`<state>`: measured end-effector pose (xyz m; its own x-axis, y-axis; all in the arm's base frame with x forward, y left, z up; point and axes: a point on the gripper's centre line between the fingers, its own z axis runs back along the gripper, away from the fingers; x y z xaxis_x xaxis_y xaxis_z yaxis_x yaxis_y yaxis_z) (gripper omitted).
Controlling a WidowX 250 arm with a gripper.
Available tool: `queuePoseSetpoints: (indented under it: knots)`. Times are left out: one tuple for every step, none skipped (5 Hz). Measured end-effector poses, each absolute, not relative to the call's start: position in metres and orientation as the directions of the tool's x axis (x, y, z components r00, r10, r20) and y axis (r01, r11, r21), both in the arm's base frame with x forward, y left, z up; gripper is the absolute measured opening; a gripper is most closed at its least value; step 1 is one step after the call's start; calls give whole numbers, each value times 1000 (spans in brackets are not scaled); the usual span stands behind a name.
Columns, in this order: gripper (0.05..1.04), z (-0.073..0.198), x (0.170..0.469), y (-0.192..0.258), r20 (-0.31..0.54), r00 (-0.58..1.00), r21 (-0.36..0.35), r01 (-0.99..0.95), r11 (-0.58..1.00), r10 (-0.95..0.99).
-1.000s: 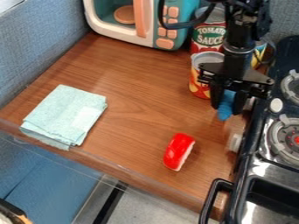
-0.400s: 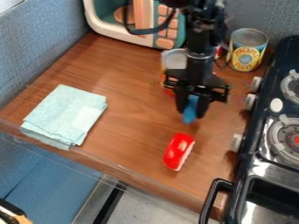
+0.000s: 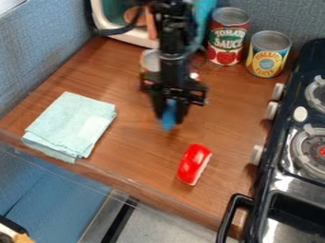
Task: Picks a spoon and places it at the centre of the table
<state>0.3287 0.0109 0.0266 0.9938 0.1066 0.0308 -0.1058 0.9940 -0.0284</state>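
Squeezes blue spoon in claw | hangs over table | points down near red toy, farther from folded cloth

Your gripper hangs over the table with the spoon in it, right of the cloth and behind the toy food. Behind the gripper you have what looks like a can, partly hidden. The microwave stands at the back, left of the tall can and the short can; the stove lies along the table's right side.
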Motion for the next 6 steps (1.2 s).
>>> queuePoseSetpoints:
  knots:
    - [439, 25, 323, 41, 21, 992, -29, -126, 992, 127]
    - [439, 25, 317, 67, 9, 992, -24, -128, 991, 129]
    - [439, 26, 310, 89, -3, 990, -22, -142, 990, 142]
    - [439, 26, 311, 88, 4, 992, -44, -129, 991, 129]
    - [439, 26, 317, 62, 7, 998, -59, -68, 996, 69]
    - [439, 27, 323, 33, 10, 1000, -65, -20, 998, 21]
